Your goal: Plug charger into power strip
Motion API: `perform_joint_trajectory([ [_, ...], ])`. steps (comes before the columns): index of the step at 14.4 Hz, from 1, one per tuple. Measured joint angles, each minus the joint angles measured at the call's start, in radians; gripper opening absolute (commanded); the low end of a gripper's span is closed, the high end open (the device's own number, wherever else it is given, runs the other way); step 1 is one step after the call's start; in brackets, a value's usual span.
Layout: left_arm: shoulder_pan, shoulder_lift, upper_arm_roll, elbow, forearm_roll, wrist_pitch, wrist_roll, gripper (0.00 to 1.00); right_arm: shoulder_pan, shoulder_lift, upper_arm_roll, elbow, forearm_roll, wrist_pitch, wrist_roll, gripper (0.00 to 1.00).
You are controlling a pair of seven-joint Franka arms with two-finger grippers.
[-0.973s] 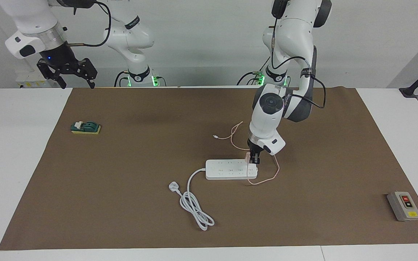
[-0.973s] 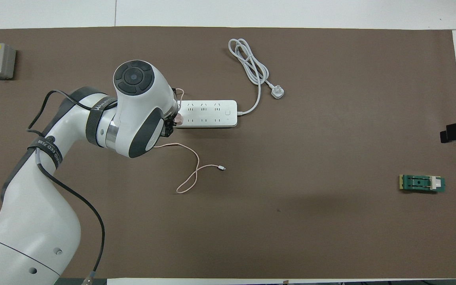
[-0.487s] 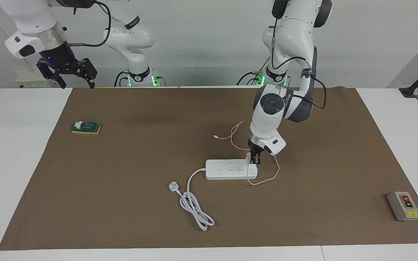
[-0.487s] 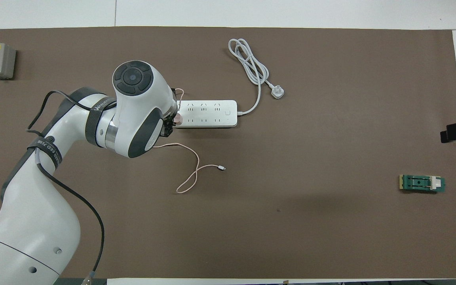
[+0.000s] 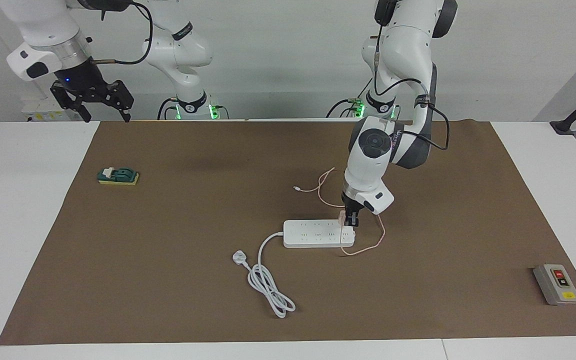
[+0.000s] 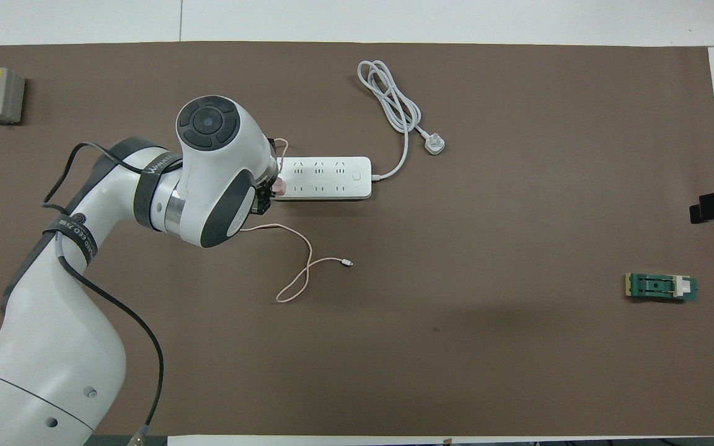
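the charger point(image 5: 341, 216), one small pale pink cube, sits pinched between the jaws of the left gripper point(image 5: 350, 221), pressed down at the end socket of the one power strip point(image 5: 313, 233), the end toward the left arm's end of the table. its one thin pink cable point(image 6: 298, 266) runs out from under those jaws, one stretch looping on the brown mat point(image 5: 168, 280) nearer the robots with its small tip lying free, another stretch curling round the strip's end just beside the jaws. away from the jaws along the strip, its thick white cord point(image 5: 268, 280) leaves the other end and lies coiled with one white three-pin plug point(image 5: 238, 258). well apart from the jaws, one grey switch box point(image 5: 556, 284) rests near the mat's edge at the left arm's end. one green block point(image 5: 118, 176) lies at the right arm's end, where the right gripper point(image 5: 99, 107) waits raised with its jaws spread.
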Motion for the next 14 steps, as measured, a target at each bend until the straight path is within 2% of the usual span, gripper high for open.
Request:
perform_joint_trajectory([
  [14, -0.007, 0.004, 0.005, -0.013, 0.004, 0.021, -0.004, 0.00, 0.000, 0.000, 0.000, 0.000, 0.000, 0.000, 0.000, 1.00],
])
